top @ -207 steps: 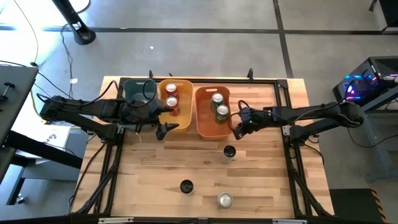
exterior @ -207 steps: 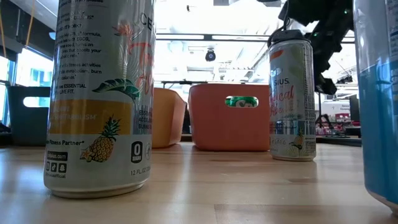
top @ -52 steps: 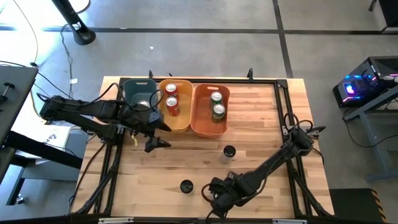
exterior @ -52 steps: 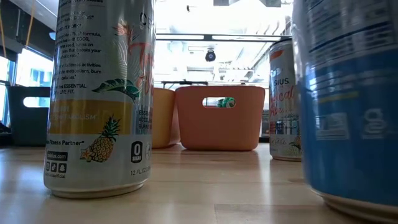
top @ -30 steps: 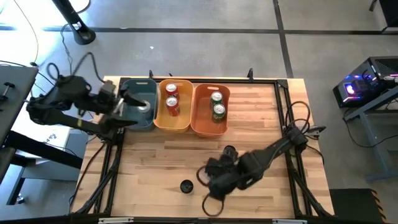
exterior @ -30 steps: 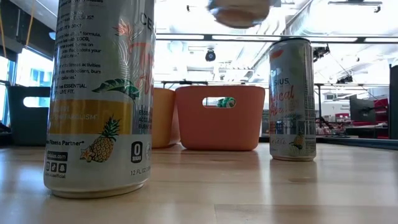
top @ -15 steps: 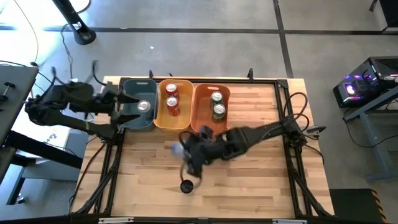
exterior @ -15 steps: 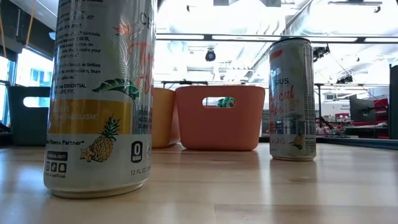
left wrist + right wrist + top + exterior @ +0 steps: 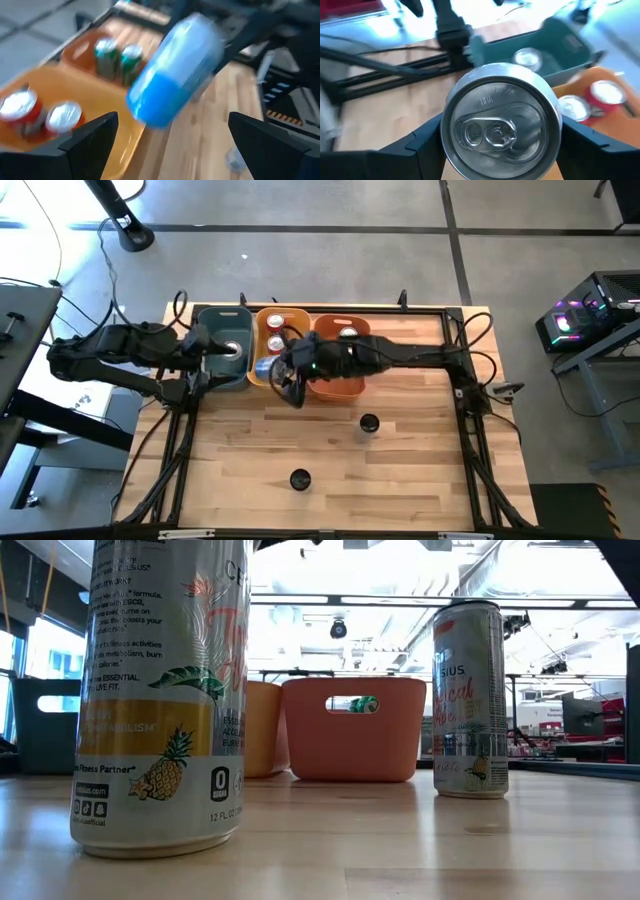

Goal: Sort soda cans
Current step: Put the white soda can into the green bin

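My right gripper (image 9: 270, 370) is shut on a silver-and-blue soda can (image 9: 175, 70), held in the air by the near rims of the teal bin (image 9: 212, 320) and the yellow bin (image 9: 297, 380). My left gripper (image 9: 202, 355) stands open at the teal bin's left side with nothing between its fingers (image 9: 87, 140). One silver can (image 9: 232, 350) stands in the teal bin. Two red cans (image 9: 275, 340) stand in the yellow bin. Green cans (image 9: 117, 55) stand in the orange bin (image 9: 345, 388), partly hidden under the right arm. My right gripper pinches the can's round side wall (image 9: 451, 150) between its two fingers (image 9: 427, 145), one on each side. The can's silvery top (image 9: 502, 125) faces back toward the wrist. The can is lifted clear and tilted, its blue bottom end (image 9: 147, 107) lowest.
Two cans with dark tops stand on the bare wood, one (image 9: 369, 423) right of the middle and one (image 9: 299, 478) near the front edge; the low view shows them close up (image 9: 160, 690) (image 9: 470, 700). Black frame rails run along the table's sides (image 9: 470, 420).
My right gripper has carried the can, lifted clear, from the table's near middle toward the far left, up to the bins' near rims, and has tipped. My left gripper has risen a little and moved left to beside the teal bin, staying open.
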